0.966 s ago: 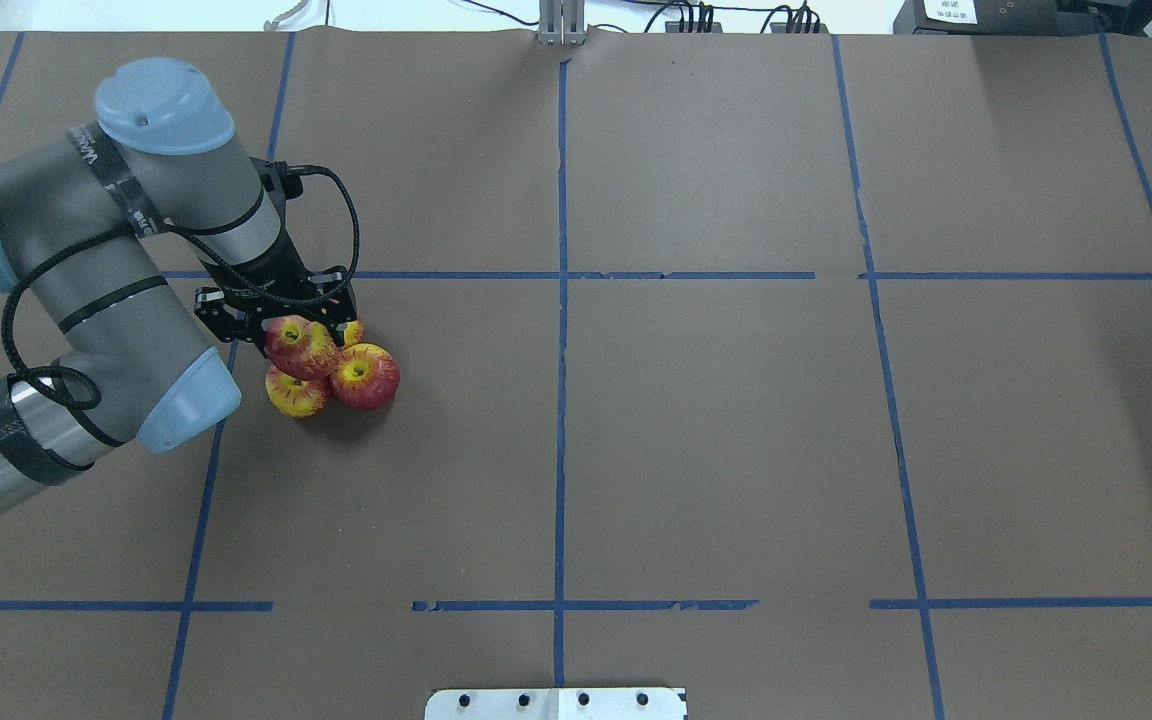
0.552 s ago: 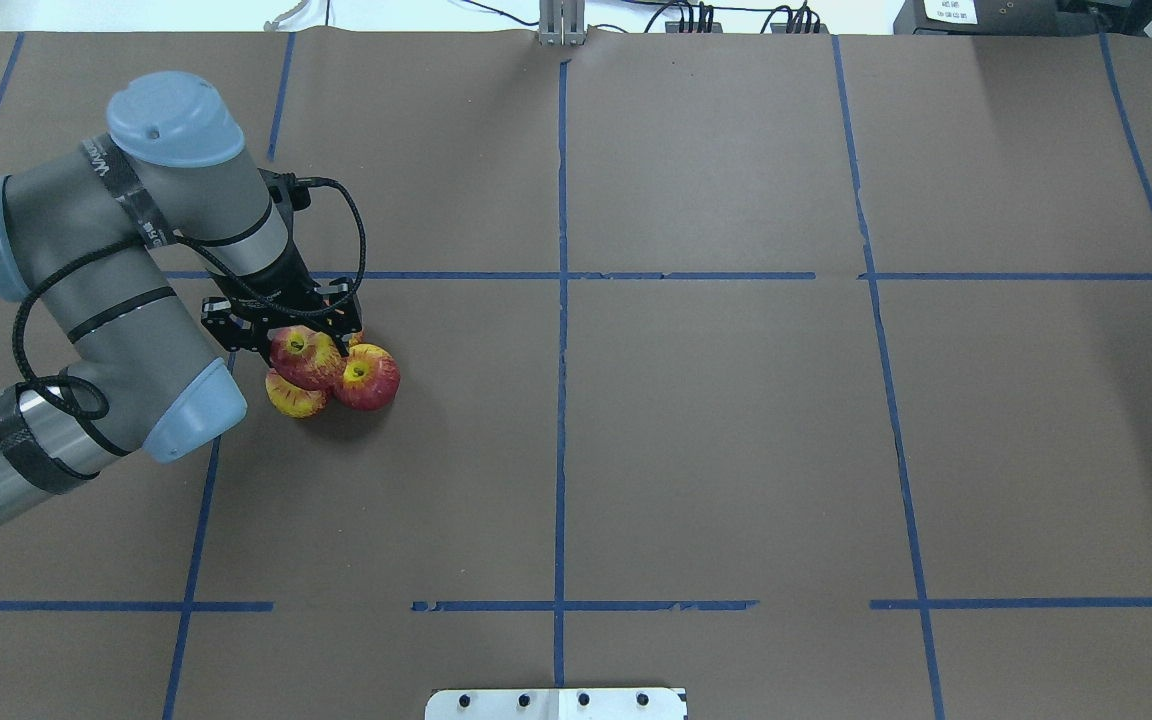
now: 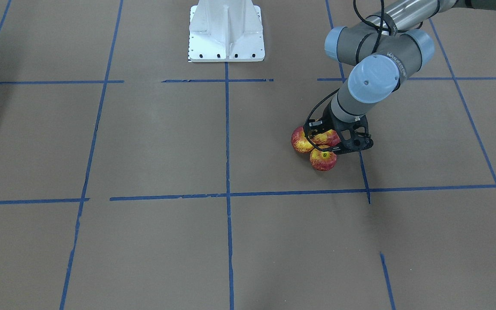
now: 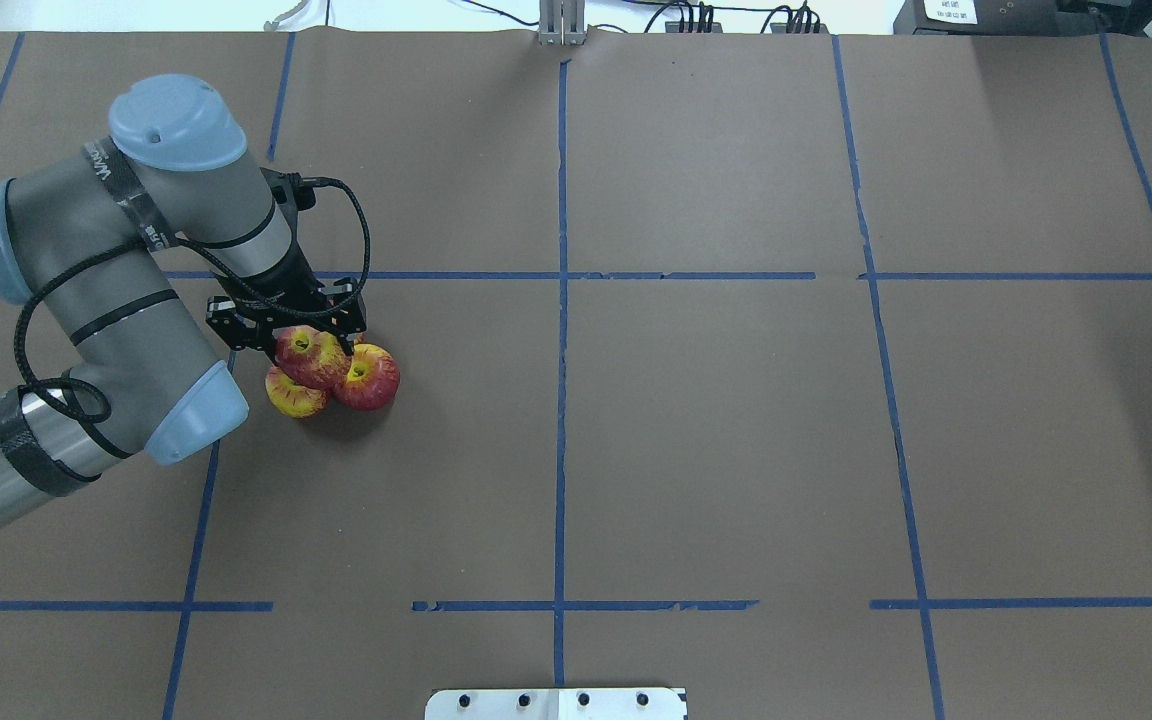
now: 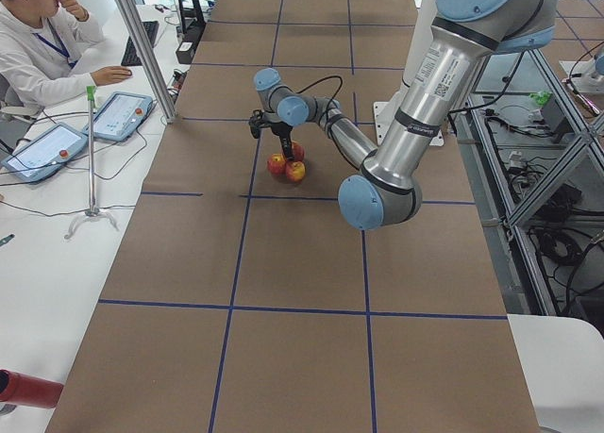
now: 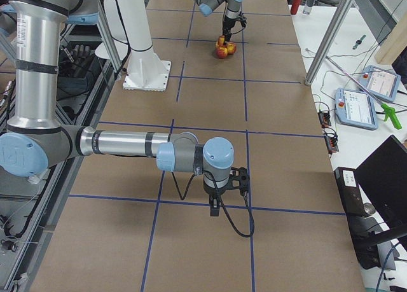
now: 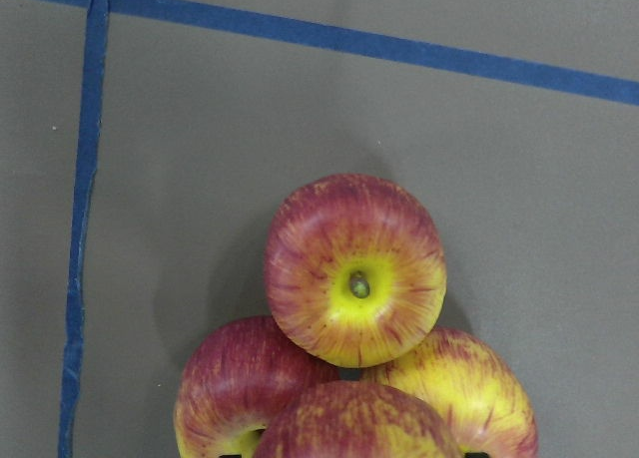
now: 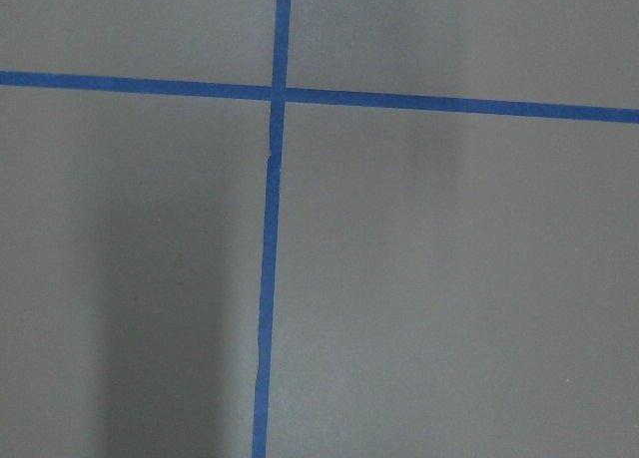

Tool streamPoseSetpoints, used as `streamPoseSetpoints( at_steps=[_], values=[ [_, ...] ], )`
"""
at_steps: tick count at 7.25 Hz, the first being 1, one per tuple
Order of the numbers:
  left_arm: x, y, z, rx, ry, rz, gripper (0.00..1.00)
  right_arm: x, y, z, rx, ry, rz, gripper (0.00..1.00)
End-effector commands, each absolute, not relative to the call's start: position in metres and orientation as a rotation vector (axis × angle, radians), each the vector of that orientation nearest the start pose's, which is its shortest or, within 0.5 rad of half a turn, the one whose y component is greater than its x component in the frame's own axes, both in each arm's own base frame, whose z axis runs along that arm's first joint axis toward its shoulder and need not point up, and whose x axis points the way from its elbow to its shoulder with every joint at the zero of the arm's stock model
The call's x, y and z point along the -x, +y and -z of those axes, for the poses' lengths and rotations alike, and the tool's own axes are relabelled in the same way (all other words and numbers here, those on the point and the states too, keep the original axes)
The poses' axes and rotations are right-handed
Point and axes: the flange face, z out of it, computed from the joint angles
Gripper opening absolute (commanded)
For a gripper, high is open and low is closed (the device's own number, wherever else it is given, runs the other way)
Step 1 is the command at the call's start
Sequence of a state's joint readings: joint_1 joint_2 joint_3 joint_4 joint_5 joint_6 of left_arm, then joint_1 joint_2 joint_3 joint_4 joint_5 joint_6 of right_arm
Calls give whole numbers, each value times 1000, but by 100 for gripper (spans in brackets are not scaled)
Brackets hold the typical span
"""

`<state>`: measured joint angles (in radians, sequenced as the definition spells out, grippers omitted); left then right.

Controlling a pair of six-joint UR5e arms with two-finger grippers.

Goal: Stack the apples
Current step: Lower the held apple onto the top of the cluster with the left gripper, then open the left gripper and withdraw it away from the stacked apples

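Note:
Four red-and-yellow apples sit grouped on the brown table left of centre. Three lie on the table: one (image 4: 368,378) in front right, one (image 4: 291,398) in front left, and one mostly hidden behind. The fourth apple (image 4: 312,362) rests on top of them, between the fingers of my left gripper (image 4: 304,345), which is shut on it. The left wrist view shows the far apple (image 7: 354,268), two nearer ones, and the held apple (image 7: 354,423) at the bottom edge. My right gripper (image 6: 216,206) hangs over bare table far from the apples; I cannot tell if it is open or shut.
The robot's white base plate (image 3: 226,30) stands at the table's near-robot edge. Blue tape lines (image 4: 560,300) grid the brown table cover. An operator (image 5: 38,46) and tablets (image 5: 118,117) are at a side table beyond the far edge.
My left gripper has moved slightly right and down with the apple, which was already over the other three.

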<state>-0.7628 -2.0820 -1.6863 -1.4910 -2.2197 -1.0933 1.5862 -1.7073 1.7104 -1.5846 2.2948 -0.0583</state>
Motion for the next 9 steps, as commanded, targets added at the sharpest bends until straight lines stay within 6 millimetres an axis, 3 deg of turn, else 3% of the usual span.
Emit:
streamPoseSetpoints(
  at_steps=[1,2,3,6,7,9],
  values=[
    [-420,-506,-318,166,800,91,0,-74,-432,-658,-16,-724,37,100],
    [-420,-506,-318,166,800,91,30,-74,-432,-658,-16,-724,37,100],
    [-420,-506,-320,167,797,92,98,-74,-432,-658,-16,-724,37,100],
    [-414,-503,-319,164,795,96,100,-74,-432,-658,-16,-724,37,100],
    [-395,-504,-316,152,800,109,100,-74,-432,-658,-16,-724,37,100],
    [-309,-506,-290,68,805,97,100,-74,-432,-658,-16,-724,37,100]
  ],
)
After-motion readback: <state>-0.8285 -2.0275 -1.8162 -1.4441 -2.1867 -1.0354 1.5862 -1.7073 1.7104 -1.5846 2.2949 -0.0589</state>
